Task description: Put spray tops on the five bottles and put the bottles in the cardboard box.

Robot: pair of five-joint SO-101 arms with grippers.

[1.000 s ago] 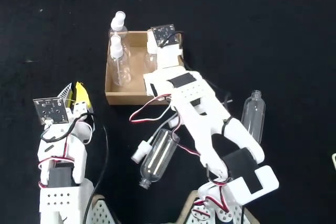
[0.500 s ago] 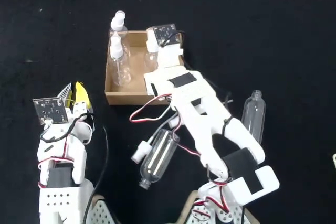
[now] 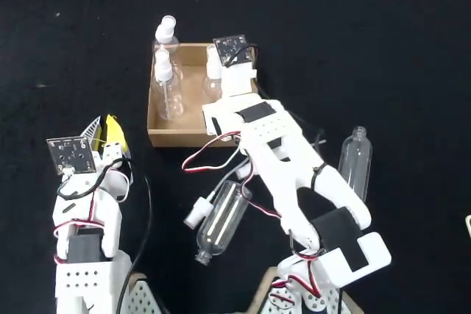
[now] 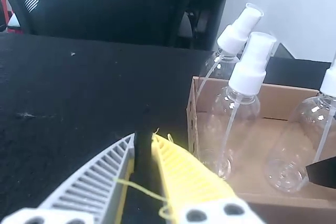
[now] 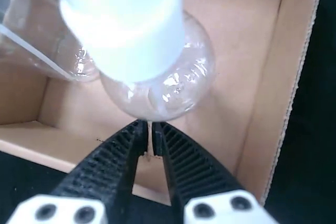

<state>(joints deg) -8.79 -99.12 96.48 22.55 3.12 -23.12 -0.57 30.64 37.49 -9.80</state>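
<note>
cardboard box (image 3: 157, 136) sits at about eleven o'clock from the middle of the black table (image 3: 383, 56) in the high view. a capped bottle (image 3: 168, 95) stands upright inside it against the nine o'clock wall. a rear bottle (image 3: 166, 34), also with a spray top, stands at the box's eleven o'clock corner; we cannot tell whether it is inside or just behind the wall. a third bottle (image 5: 160, 85) with a white top stands inside near the one o'clock corner. the right gripper (image 5: 150, 129) hangs over the box right beside that bottle, its black fingers (image 5: 118, 153) drawn to a thin slit with nothing between them.

the left gripper (image 4: 144, 142) rests over the table between eight and nine o'clock from the box, apart from it, its grey and yellow fingers (image 4: 181, 169) almost together around nothing.

at five o'clock from the box an open bottle (image 3: 221, 218) lies on its side, neck toward seven o'clock, with a loose spray top (image 3: 197, 216) just beside it at nine o'clock. another open bottle (image 3: 355, 161) lies well off at four o'clock, neck toward twelve.

we can read no lettering on anything.
</note>
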